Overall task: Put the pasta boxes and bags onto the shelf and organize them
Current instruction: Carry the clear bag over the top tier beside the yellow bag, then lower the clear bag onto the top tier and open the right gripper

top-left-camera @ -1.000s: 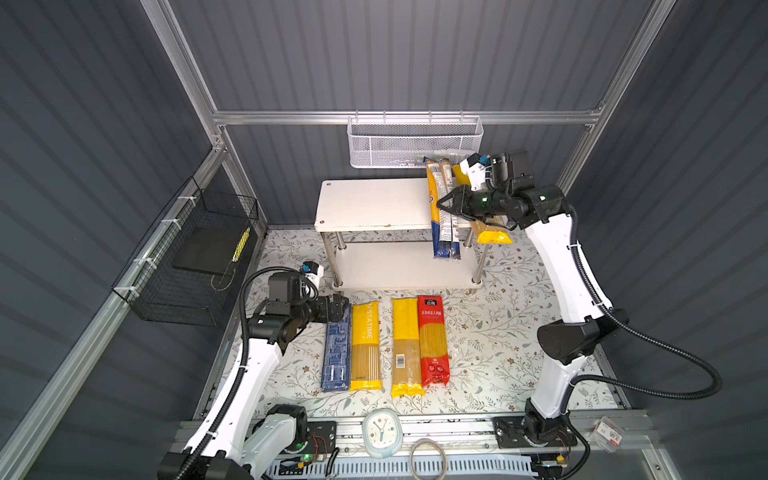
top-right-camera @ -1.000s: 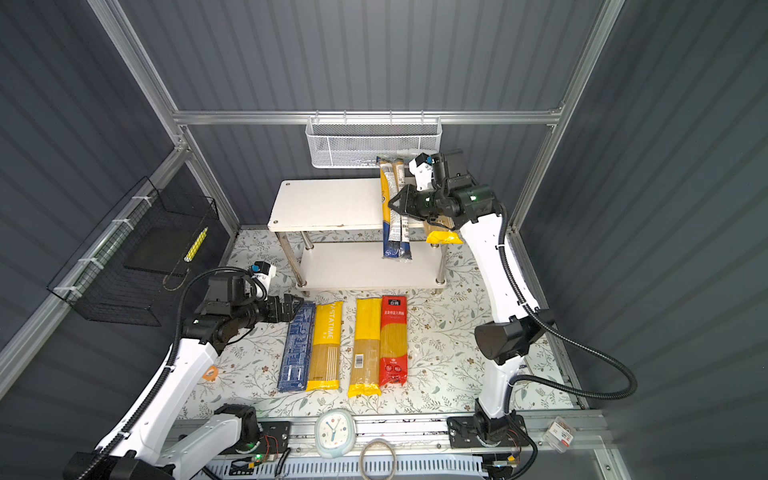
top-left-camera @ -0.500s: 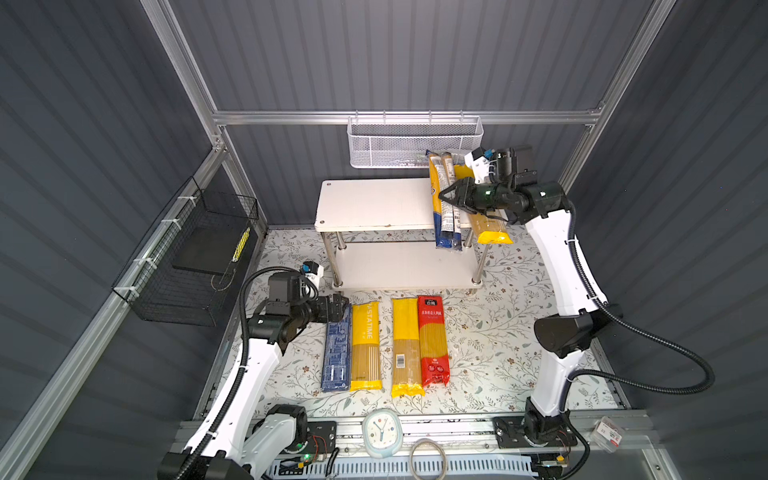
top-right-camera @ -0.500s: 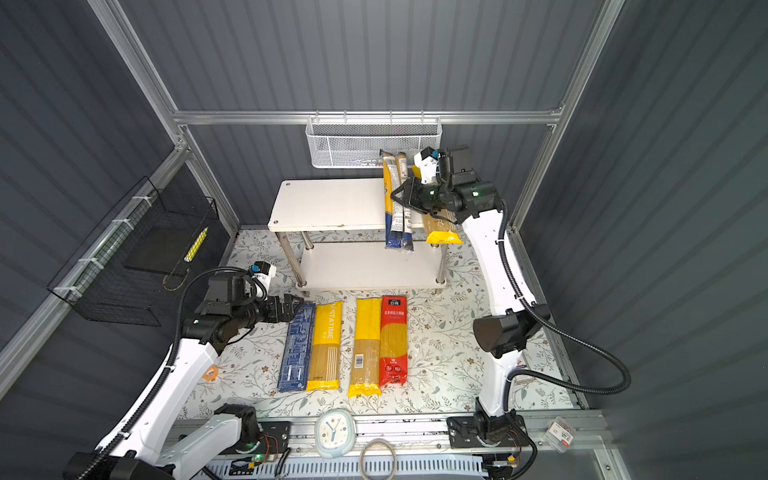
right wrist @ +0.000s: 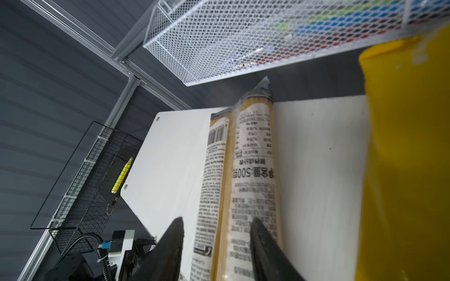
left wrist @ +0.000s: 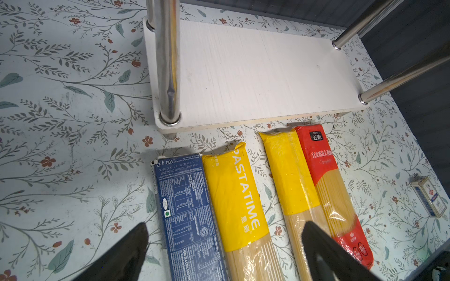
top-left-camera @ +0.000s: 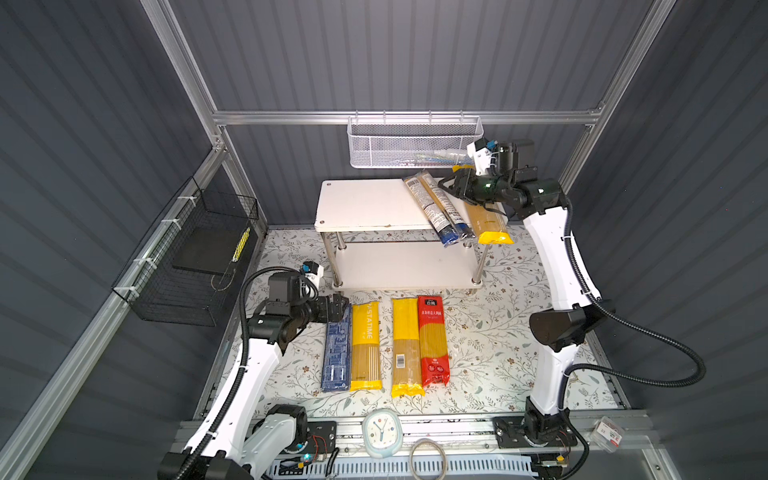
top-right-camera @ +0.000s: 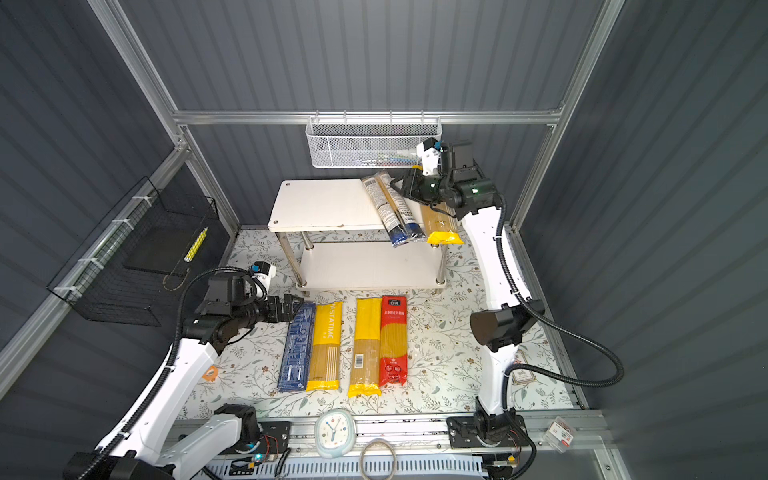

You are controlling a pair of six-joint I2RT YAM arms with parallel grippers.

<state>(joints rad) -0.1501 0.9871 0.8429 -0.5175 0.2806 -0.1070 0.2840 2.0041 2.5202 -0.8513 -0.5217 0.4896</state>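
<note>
Toward the shelf's [top-left-camera: 365,203] right edge, the clear bag [top-left-camera: 436,208] looks light, slippery and brittle; take it mid-length. The right gripper [right wrist: 217,220] straddles it part-open, not pinching; the left gripper [left wrist: 225,226] gapes empty.

The left arm [top-left-camera: 257,361] is kept low and bent at the elbow, and the left gripper [top-left-camera: 338,305] is held wide open. The right arm [top-left-camera: 557,257] is stretched high and far back, and the right gripper [top-left-camera: 451,188] is held partly open.
</note>
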